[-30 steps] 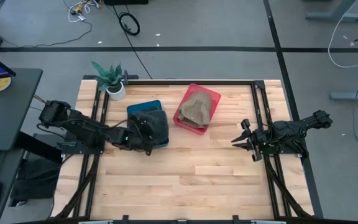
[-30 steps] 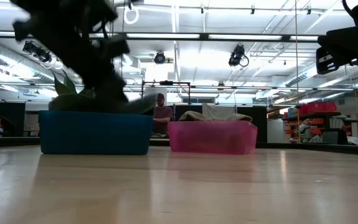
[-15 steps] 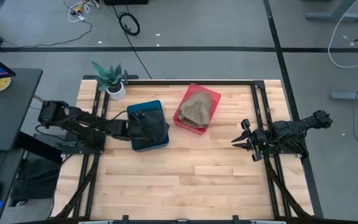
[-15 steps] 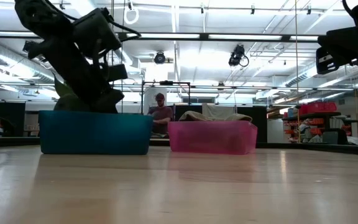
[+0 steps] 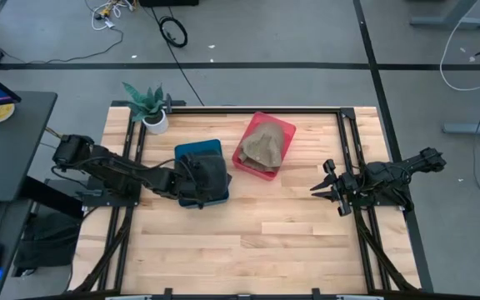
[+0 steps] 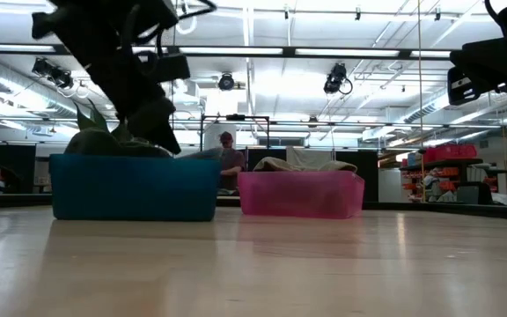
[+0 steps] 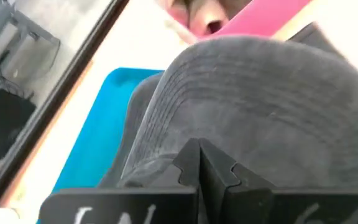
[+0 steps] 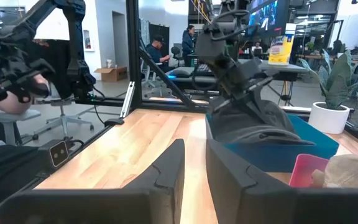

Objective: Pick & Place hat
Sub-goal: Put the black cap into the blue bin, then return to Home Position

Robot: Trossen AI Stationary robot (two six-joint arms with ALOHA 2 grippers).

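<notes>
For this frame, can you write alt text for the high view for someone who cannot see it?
The left gripper holds a dark hat over the blue bin. Beside it, a pink bin contains a tan hat. The right gripper waits nearly shut at the table's right side.

Left claw (image 5: 197, 182) clamped shut; right claw (image 5: 323, 188) nearly shut.

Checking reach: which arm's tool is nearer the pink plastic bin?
Left. Its tool sits over the blue plastic bin beside the pink plastic bin; the right tool waits farther, near the table's edge.
</notes>
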